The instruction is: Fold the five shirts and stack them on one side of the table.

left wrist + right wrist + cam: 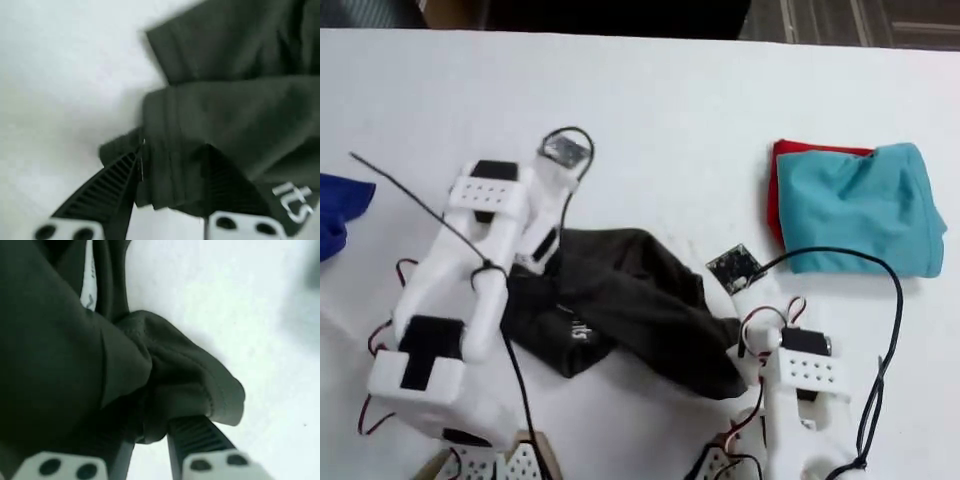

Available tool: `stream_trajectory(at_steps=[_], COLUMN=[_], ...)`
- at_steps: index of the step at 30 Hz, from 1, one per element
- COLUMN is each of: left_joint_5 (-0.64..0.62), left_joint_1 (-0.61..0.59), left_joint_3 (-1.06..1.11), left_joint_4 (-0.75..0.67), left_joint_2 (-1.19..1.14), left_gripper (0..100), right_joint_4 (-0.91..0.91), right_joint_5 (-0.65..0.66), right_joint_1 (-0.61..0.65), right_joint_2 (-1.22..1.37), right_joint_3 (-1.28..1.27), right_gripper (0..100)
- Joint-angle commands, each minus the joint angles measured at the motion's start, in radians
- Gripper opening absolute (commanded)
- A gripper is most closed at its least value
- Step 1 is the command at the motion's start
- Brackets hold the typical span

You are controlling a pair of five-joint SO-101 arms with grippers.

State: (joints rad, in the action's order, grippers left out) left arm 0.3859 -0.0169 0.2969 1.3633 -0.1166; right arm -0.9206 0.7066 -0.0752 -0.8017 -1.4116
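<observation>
Your left hand [172,152] is closed on the black shirt [240,95]. A bunched fold of its hemmed edge sits between the two ribbed fingers [117,190], which stand fairly far apart because of the thickness of cloth they hold. The rest of the shirt spreads away beyond the fingertips, with bare counter [670,90] to one side of it.

Your right hand [150,432] is also clamped on the black shirt, narrowly, pinching a rumpled corner. One finger [197,437] shows plainly. The other is buried under the cloth, so you can make out little more than its base.

From the high view, the black shirt lies crumpled near the middle of the counter, stretched between the two arms. The left arm is over the shirt's left end and the right arm is at its lower right corner. Both hands are hidden there beneath the wrists and the fabric.

Well apart to the right, a folded teal shirt [865,205] lies on top of a red shirt [778,195]. The teal one covers most of the red, leaving a strip along its left edge and a little at the top. At the far left a blue shirt [340,210] is cut off by the edge of the view, so you cannot tell how it lies. Pale print on the black shirt is partly folded under.
</observation>
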Motion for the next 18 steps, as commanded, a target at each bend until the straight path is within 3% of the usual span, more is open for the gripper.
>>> stream_trajectory(at_steps=[1, 4, 7, 12, 18], left_joint_5=[-0.002, -0.002, 0.014, 0.169, 0.298], left_joint_1=[0.020, 0.017, 0.012, 0.012, 0.002], left_joint_3=[-0.041, -0.041, -0.041, -0.041, 0.077], left_joint_4=[0.100, 0.158, 0.241, 0.405, 0.422], left_joint_2=[0.000, 0.002, 0.003, 0.003, 0.003], left_gripper=[13, 2, 3, 3, 3], right_joint_4=[0.033, 0.033, 0.033, 0.033, 0.033], right_joint_5=[-0.002, -0.002, -0.002, -0.002, -0.002], right_joint_1=[0.018, 0.018, 0.018, 0.018, 0.018], right_joint_2=[-0.002, -0.002, -0.002, -0.002, -0.002], right_joint_3=[-0.008, -0.008, -0.008, -0.008, -0.008], right_gripper=[2.2, 2.2, 2.2, 2.2, 2.2])
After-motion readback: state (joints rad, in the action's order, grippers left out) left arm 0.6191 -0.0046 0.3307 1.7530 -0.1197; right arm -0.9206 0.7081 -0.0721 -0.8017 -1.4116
